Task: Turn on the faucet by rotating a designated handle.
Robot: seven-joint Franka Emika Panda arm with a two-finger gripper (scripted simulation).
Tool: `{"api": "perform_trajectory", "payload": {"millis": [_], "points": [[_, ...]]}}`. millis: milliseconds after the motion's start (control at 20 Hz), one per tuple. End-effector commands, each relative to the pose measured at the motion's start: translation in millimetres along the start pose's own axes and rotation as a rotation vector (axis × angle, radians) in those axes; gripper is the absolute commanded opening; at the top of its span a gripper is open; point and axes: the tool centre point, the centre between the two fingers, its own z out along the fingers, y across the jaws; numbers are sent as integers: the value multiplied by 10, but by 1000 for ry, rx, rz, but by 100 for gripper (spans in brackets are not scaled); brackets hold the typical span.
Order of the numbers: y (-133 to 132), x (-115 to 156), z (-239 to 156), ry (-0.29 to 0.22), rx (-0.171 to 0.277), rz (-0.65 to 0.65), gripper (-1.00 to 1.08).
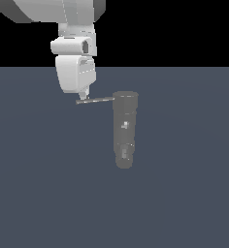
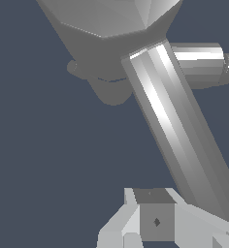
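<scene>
Grey metal handle [image 1: 95, 100] juts from the faucet [image 1: 124, 130] top toward the exterior view's left, mid-floor. White gripper [image 1: 84, 97] sits at the rod's free end, apparently touching it; how wide its fingers stand I cannot tell. Contact seems made, so next comes a sideways sweep pushing the rod around the faucet's top.
</scene>
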Motion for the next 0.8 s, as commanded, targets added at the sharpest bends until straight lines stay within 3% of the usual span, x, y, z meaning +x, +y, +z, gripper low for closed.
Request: {"api": "perform_trajectory", "payload": {"millis": [0,750], "points": [[102,-24,-1,1,-3,-5,-100],[402,137,-2,0,-1,0,-100]]}}
